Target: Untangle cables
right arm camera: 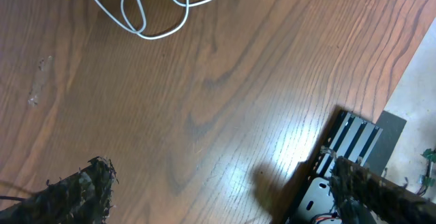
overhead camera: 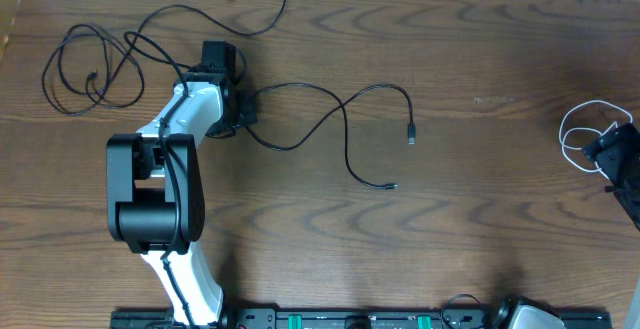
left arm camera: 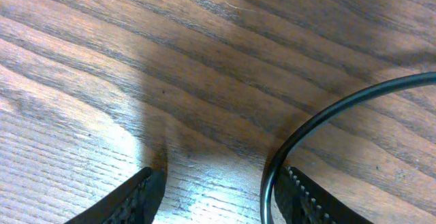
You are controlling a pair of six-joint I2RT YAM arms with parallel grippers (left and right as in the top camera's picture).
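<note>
Cables [overhead camera: 345,119] lie on the wooden table [overhead camera: 480,249] in three separate places. At the far left corner in the overhead view, a loose black tangle [overhead camera: 95,69] makes several crossing loops, and one strand of it runs toward the back edge. Near the middle, a long black cable [overhead camera: 290,144] curves away from the left gripper [overhead camera: 225,89] toward the right, and its two small plug ends rest apart from each other on the bare wood. The left wrist view shows the left gripper [left arm camera: 218,200] low over the table with its two fingers apart. This black cable [left arm camera: 327,115] bends down into the gap between them and lies just beside one finger; whether it touches that finger cannot be told. It is not pinched. Far to the right, at the table edge, a short white cable [overhead camera: 580,134] lies in a few small loops just beside the right gripper [overhead camera: 615,154]. In the right wrist view the right gripper [right arm camera: 228,197] has its fingers spread wide and holds nothing, and the white cable [right arm camera: 146,13] rests on the wood well ahead of the fingertips.
</note>
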